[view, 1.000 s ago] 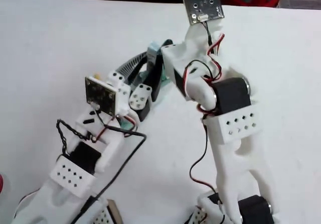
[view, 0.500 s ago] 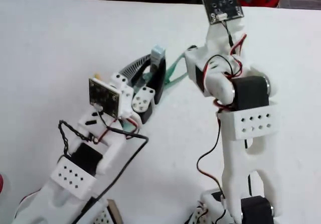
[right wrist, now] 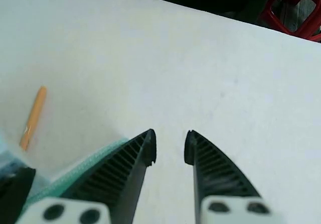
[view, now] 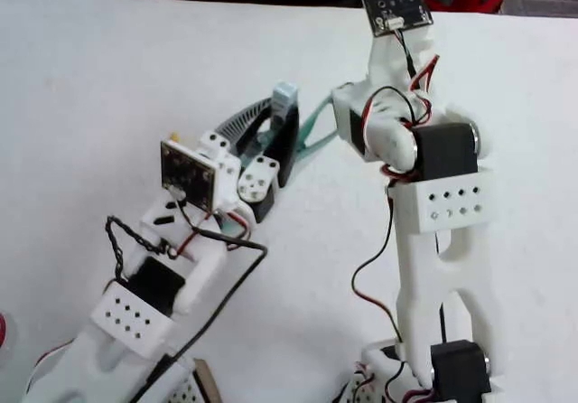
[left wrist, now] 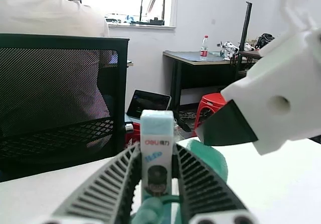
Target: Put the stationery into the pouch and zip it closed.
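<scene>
the white tabletop carries both arms. the right arm stands toward the far side, and it has drawn sideways off the left arm since a second ago, when its wrist sat right over the pouch and close against the other claw. over the last half second it has only shifted a little. the left arm lies low across the near side and has barely moved in that time.

the green mesh pouch rests on the tabletop between the two claws. a strip of it now shows in the gap the right arm has opened. in the right wrist view the pouch lies along the outer side of one ribbed finger.

the right claw is only narrowly parted, with nothing between its tips and bare tabletop beyond them. the left claw is clamped on a white box with a pale blue top, held upright between its ribbed fingers just above the pouch. from above, the white box sticks out of the left claw much as it did before.

an orange pen lies flat on the tabletop, near the pouch but apart from it.
</scene>
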Available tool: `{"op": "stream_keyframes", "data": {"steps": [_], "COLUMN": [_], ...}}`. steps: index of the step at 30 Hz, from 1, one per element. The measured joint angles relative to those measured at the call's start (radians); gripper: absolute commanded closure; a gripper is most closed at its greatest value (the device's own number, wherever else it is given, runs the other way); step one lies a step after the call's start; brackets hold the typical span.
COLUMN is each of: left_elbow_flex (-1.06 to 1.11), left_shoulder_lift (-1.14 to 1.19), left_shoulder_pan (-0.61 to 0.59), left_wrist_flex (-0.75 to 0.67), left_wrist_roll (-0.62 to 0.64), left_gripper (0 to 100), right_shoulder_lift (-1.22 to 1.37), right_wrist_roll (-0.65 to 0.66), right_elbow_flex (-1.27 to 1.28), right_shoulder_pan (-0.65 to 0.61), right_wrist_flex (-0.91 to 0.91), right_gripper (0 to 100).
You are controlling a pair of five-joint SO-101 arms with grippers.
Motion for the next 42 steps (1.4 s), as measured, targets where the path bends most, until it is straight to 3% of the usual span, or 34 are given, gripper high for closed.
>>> {"op": "stream_keyframes", "data": {"steps": [10,14,18,30,37,42], "left_elbow_flex": [0.0,0.0,0.0,0.0,0.006,0.006], "left_shoulder_lift": [0.0,0.0,0.0,-0.009,-0.189,-0.407], "left_shoulder_pan": [0.0,0.0,0.0,-0.005,-0.012,0.046], "left_wrist_flex": [0.0,0.0,0.0,0.0,0.025,0.13], "left_wrist_roll": [0.0,0.0,0.0,0.0,-0.005,-0.005], "left_gripper": [95,95,95,95,95,95], "right_shoulder_lift": [-0.029,-0.021,-0.015,-0.014,-0.014,0.009], "right_wrist_roll": [0.003,0.003,0.003,0.0,-0.092,-0.101], "right_elbow_flex": [-0.046,-0.046,-0.046,-0.044,-0.043,-0.046], "right_shoulder_pan": [-0.031,-0.034,-0.035,-0.031,-0.066,-0.101], "right_wrist_flex": [0.114,0.117,0.117,0.1,0.046,0.031], "right_gripper": [89.7,90.3,98.5,98.1,98.1,98.1]}}
